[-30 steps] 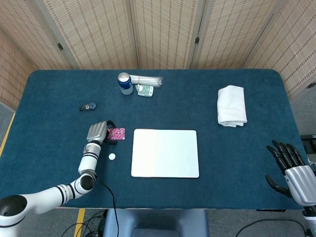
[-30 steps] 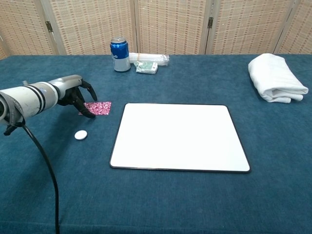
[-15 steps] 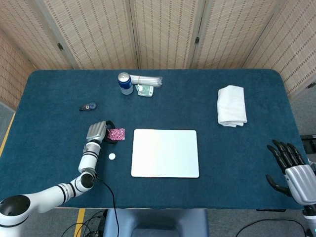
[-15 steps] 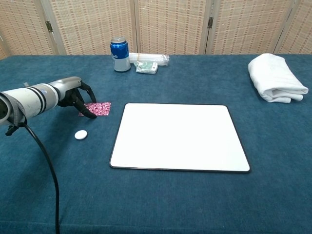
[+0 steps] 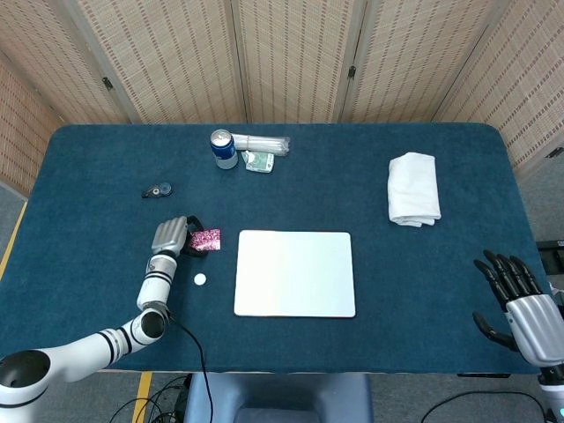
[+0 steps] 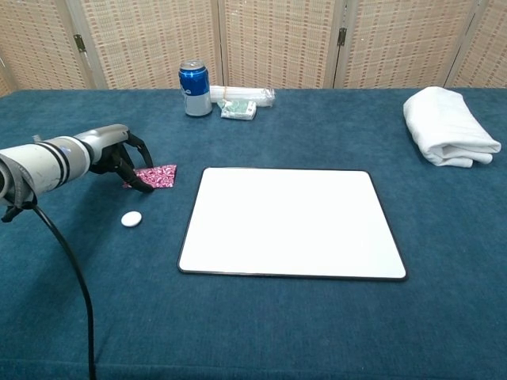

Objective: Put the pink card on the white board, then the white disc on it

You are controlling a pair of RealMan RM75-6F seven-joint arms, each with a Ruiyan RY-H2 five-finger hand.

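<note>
The pink card (image 5: 209, 240) (image 6: 161, 176) lies left of the white board (image 5: 295, 273) (image 6: 289, 222), its left edge under the fingertips of my left hand (image 5: 172, 235) (image 6: 117, 152). The fingers curl down and pinch that edge, and the card sits slightly tilted. The small white disc (image 5: 200, 279) (image 6: 131, 218) rests on the cloth just in front of the hand, apart from it. My right hand (image 5: 522, 306) hangs at the table's front right corner, fingers spread and holding nothing. It shows only in the head view.
A blue can (image 5: 223, 148) (image 6: 194, 88), a plastic-wrapped packet (image 5: 261, 142) and a green packet (image 6: 238, 110) stand at the back. A folded white towel (image 5: 413, 188) (image 6: 447, 127) lies at the right. A small dark object (image 5: 159, 189) sits back left.
My left hand has drawn a little to the left, and the pink card has shifted with it and tilted slightly. The right hand has barely moved.
</note>
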